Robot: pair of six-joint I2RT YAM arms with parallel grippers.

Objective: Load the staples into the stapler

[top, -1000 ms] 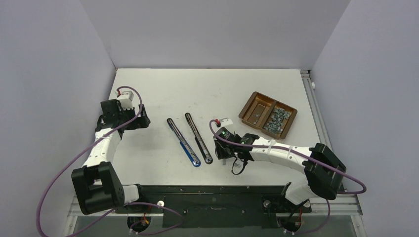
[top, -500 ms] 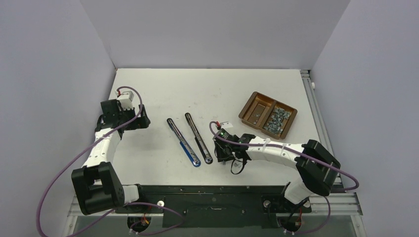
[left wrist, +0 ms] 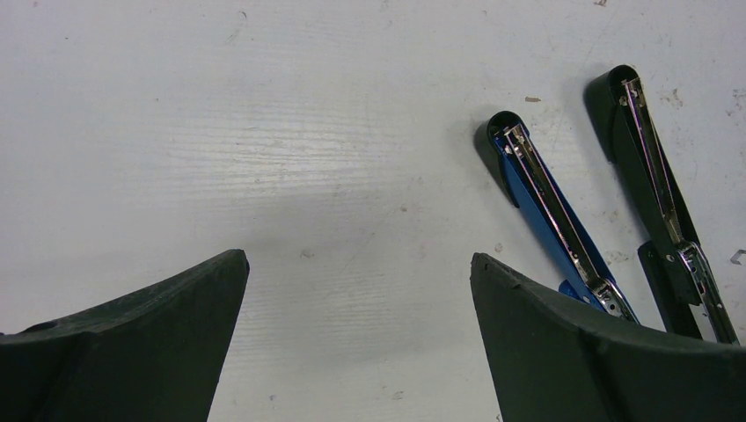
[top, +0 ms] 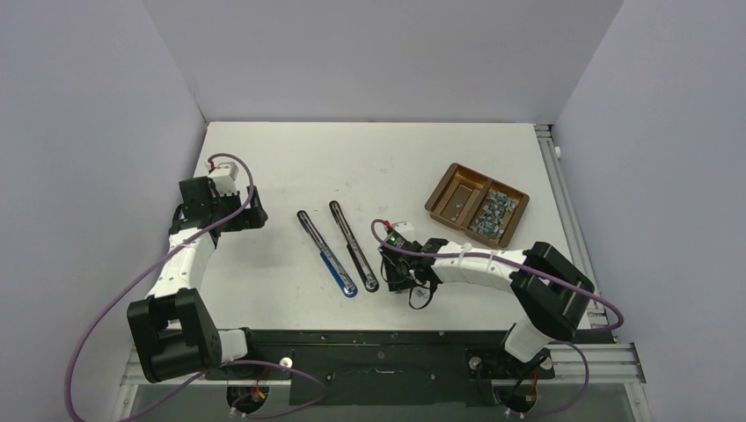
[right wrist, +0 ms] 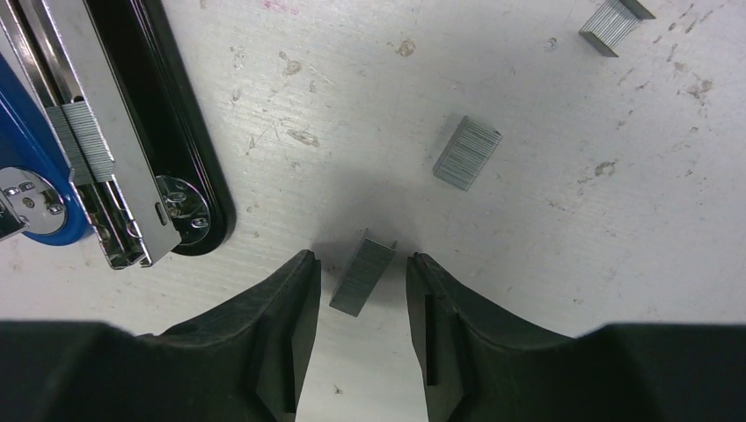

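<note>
Now my right fingers (right wrist: 281,334), half-spread, straddle a grey metal staple strip (right wrist: 362,278) beside the open black stapler (right wrist: 171,105), not yet pinching it. Next I must close squarely. Meanwhile my left fingers (left wrist: 132,352) gape wide.

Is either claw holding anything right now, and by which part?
Nothing is held. The left claw is open above the table. The right claw straddles a staple block lying on the table, a gap showing on each side.

Besides the actual job stuff, all I've got on my feed is a brown two-compartment tray (top: 441,188) sitting skewed around 2 o'clock on the scuffed white table (top: 369,158), with plain pale walls (top: 378,53) boxing it in.
</note>
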